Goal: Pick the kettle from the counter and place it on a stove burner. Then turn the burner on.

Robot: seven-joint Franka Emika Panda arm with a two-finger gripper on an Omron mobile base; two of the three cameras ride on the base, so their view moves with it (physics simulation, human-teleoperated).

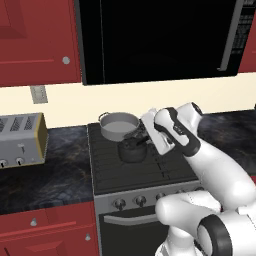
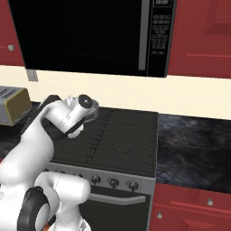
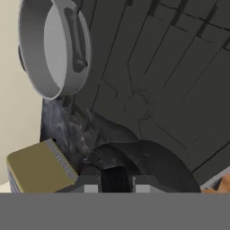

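The dark kettle (image 1: 132, 150) sits on the black grated stove (image 1: 145, 170), over the left half of the cooktop, with the silver two-handled pot (image 1: 118, 125) just behind it at about 11 o'clock on the rear left burner. The gripper (image 1: 142, 136) reaches down from the arm's wrist at the kettle's 1 o'clock side and meets the top of the kettle at its arched handle; the fingers are drawn in narrow and clamped on that handle. In the hand view the kettle's round dark body (image 3: 143, 166) lies directly under the gripper (image 3: 116, 179), the pot (image 3: 51, 47) hangs at 11 o'clock, and the toaster (image 3: 38, 168) shows at 8 o'clock. Whether the kettle's base rests fully on the grate or is slightly lifted cannot be told.

The boxy silver toaster (image 1: 20, 140) stands on the dark marbled counter (image 1: 55, 170), well apart from the stove at 9 o'clock. A row of stove knobs (image 1: 140, 201) runs along the front panel below the grates. A black microwave (image 1: 160, 37) hangs above the stove between red cabinets (image 1: 37, 40).
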